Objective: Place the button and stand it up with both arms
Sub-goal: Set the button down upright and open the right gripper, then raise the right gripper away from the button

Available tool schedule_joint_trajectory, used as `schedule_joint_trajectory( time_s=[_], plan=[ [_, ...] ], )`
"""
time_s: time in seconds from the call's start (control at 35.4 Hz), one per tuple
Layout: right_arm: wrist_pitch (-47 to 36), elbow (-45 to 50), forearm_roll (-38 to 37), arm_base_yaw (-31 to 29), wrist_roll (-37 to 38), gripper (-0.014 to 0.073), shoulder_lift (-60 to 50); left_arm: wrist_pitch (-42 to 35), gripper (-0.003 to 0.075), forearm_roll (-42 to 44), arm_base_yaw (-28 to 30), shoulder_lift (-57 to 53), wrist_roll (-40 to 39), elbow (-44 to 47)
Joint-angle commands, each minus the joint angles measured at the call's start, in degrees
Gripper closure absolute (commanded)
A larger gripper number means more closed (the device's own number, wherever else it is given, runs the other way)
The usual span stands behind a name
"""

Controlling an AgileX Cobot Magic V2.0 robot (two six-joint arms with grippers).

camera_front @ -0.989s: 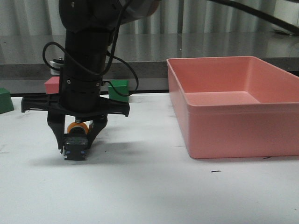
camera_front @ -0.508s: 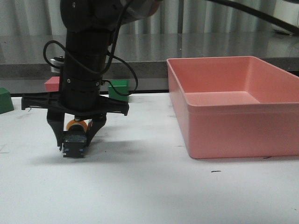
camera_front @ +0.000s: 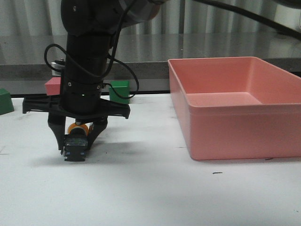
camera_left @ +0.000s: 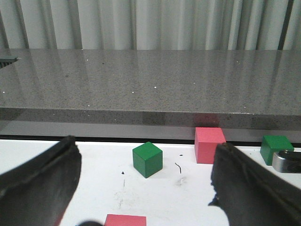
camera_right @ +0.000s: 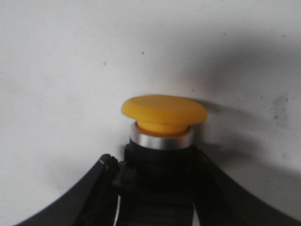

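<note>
Yellow-capped button point(camera_front: 75, 141) held on its side on the left part of the table, one arm's work.

White table point(camera_front: 155, 197) lies nearest. On its left part the right gripper point(camera_front: 75, 147) points straight down, its two dark fingers point(camera_front: 55, 134) closed narrowly on the button's blocky base, cap toward the table's rear; whether the base touches the surface, I cannot tell. The right wrist view shows that one button point(camera_right: 163, 113) from close by: yellow cap, silver ring, black body between the fingers. One pink bin point(camera_front: 235, 132) stands well apart to the right. Farther back, by the table's rear edge, the front view shows two green cubes point(camera_front: 120, 91) and one pink cube point(camera_front: 52, 85). The left gripper point(camera_left: 146, 165) has its jaws wide apart, holding nothing; its view counts two green cubes point(camera_left: 147, 159) and two pink cubes point(camera_left: 209, 144).
</note>
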Motion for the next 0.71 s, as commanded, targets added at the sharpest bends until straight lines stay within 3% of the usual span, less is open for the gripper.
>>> schedule_joint_trajectory(
  time_s=[0.0,0.23,0.54,0.68],
  plan=[
    [-1.34,-1.97,0.32,0.02,-0.16,0.033,-3.75,-4.2,0.0176,-0.5,-0.02,0.7,-0.57,-2.14],
    [-0.46,-2.72,0.32,0.02,-0.16,0.0135,-3.75,-4.2,0.0176,-0.5,-0.02,0.7,-0.57,-2.14],
    [11.68,-17.88,0.12,-0.04,-5.65,0.0136,-3.75,-4.2,0.0176,-0.5,-0.02,0.7,-0.57,-2.14],
    [16.9,-27.02,-3.43,-0.04,-5.72,0.0194,-3.75,-4.2,0.0176,-0.5,-0.02,0.7,-0.57,-2.14]
  ],
)
